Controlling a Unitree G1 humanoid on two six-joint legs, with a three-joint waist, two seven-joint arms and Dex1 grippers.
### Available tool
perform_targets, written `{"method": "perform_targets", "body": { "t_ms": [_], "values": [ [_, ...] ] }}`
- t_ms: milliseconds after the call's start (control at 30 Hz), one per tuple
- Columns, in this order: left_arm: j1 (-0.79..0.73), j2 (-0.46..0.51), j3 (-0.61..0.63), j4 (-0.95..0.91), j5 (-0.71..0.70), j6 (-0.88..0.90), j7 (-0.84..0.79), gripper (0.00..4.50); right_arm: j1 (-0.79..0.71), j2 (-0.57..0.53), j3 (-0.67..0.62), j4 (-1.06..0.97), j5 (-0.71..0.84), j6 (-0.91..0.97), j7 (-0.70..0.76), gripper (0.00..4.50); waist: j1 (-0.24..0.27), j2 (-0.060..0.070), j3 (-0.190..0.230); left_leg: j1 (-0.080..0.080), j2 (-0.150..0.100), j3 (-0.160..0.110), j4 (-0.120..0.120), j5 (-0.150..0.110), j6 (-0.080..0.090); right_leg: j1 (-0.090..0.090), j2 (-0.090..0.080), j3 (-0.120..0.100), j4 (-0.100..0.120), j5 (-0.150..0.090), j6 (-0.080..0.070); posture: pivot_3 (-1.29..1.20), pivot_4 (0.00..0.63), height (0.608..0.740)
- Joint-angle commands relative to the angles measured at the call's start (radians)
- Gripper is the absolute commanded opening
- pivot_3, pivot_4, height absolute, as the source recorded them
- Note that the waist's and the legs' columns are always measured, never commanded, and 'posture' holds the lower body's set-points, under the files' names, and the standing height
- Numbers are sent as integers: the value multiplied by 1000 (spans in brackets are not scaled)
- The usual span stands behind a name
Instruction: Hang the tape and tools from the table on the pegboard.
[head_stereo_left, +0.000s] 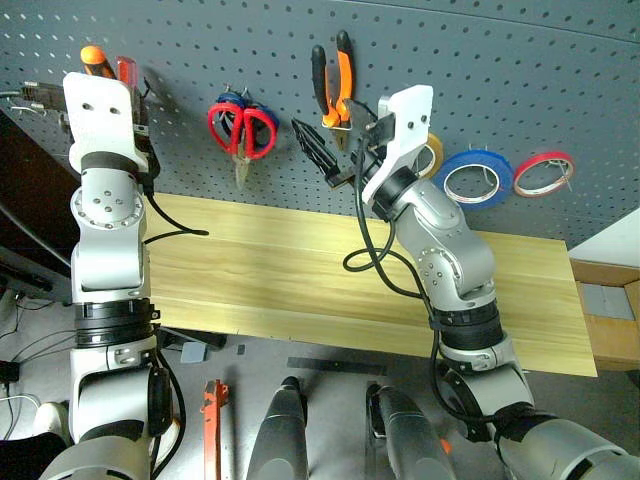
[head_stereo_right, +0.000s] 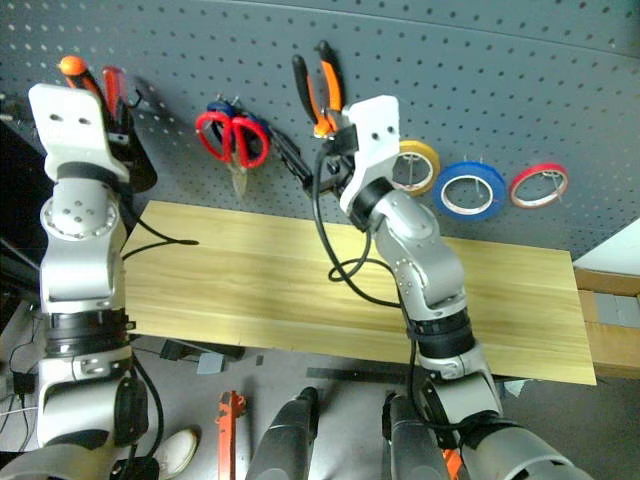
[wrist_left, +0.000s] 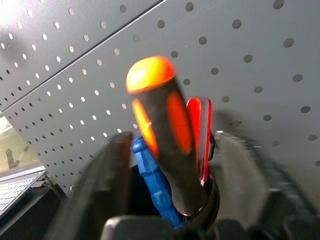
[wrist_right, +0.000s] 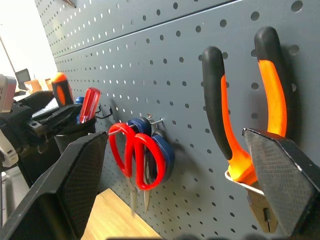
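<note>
The orange-and-black screwdriver (wrist_left: 162, 130) stands upright in a black cup holder (wrist_left: 211, 197) on the dark grey pegboard (head_stereo_left: 500, 70), beside a blue and a red screwdriver. My left gripper (wrist_left: 172, 142) is open, its fingers on either side of the handle with gaps. The red-handled scissors (head_stereo_left: 243, 130) hang on a hook in front of blue-handled ones. The orange-and-black pliers (head_stereo_left: 335, 85) hang to their right. My right gripper (head_stereo_left: 338, 140) is open and holds nothing, just below the pliers. The blue tape (head_stereo_left: 478, 178) hangs further right. The light-wood table (head_stereo_left: 280, 270) lies below.
A yellow roll (head_stereo_right: 415, 165) and a red roll (head_stereo_left: 544, 173) hang on either side of the blue tape. A black cable (head_stereo_left: 180, 232) trails onto the table's left end. An orange tool (head_stereo_left: 212, 420) lies on the floor. A cardboard box (head_stereo_left: 610, 310) stands at the right.
</note>
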Motion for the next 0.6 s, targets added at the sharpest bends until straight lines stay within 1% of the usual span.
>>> {"method": "perform_targets", "body": {
  "t_ms": [33,267,433,500,600],
  "values": [
    [-5,19,36,-74,-6,4,1,4487,2,5,-3,-29,9,-3,4,4500,0,0,0,0,0,0,0,0,0,0,0,0,0,0,0,205,359,740],
    [31,10,62,-128,-12,41,2,4487,3,-4,4,-37,7,-6,19,4500,0,0,0,0,0,0,0,0,0,0,0,0,0,0,0,210,350,740],
    [62,-9,91,-193,-33,105,12,4487,35,-39,22,-75,10,9,60,4500,1,0,0,0,0,0,0,0,0,0,0,0,-1,0,0,215,343,740],
    [96,-22,106,-272,-62,143,-13,4487,78,-87,30,-133,17,26,98,4500,2,0,0,0,0,0,0,0,0,0,0,0,-1,0,0,220,333,740],
    [168,-49,121,-462,-109,238,-41,4487,160,-169,35,-247,29,46,152,4500,6,0,0,-1,0,-1,-1,0,0,1,-1,-1,-3,0,0,221,329,740]
  ]
}}
